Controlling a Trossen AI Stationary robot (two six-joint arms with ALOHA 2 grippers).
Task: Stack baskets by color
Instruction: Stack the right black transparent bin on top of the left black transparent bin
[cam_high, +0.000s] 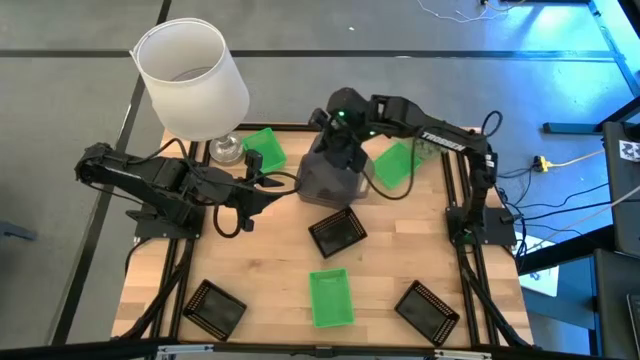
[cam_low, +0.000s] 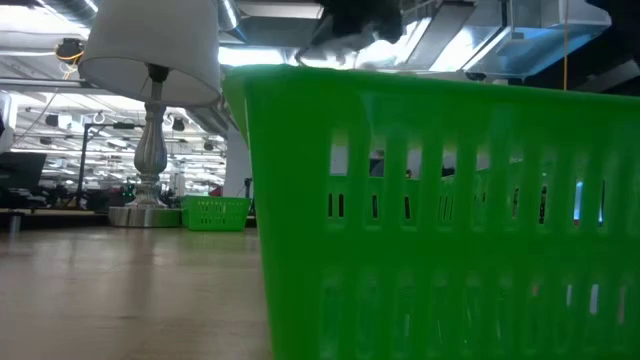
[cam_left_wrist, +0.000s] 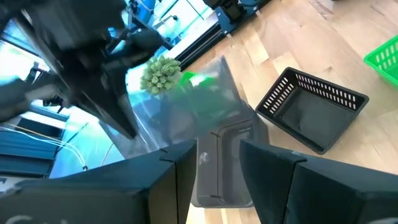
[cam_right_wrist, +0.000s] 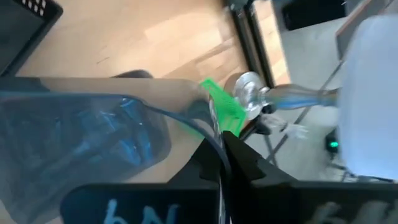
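My left gripper (cam_high: 262, 187) is spread open beside the smoky translucent grey solid-walled plastic baskets (cam_high: 330, 177) at table centre. My right gripper (cam_high: 338, 140) is clenched on that grey stack's rim; I can't tell how many are nested. Bright green perforated baskets: three, one by the white lampshade (cam_high: 190, 75), one under my right arm, one front centre (cam_high: 331, 297). Black perforated baskets: three, front left (cam_high: 214, 306), centre (cam_high: 337, 233), front right (cam_high: 428, 311). The low view is mostly blocked by a green basket wall.

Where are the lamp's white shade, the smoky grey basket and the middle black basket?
white lampshade (cam_high: 192, 78), high view, on its outer side wall.
grey basket (cam_high: 328, 178), high view, on its translucent wall.
black basket (cam_high: 337, 233), high view, on its floor.
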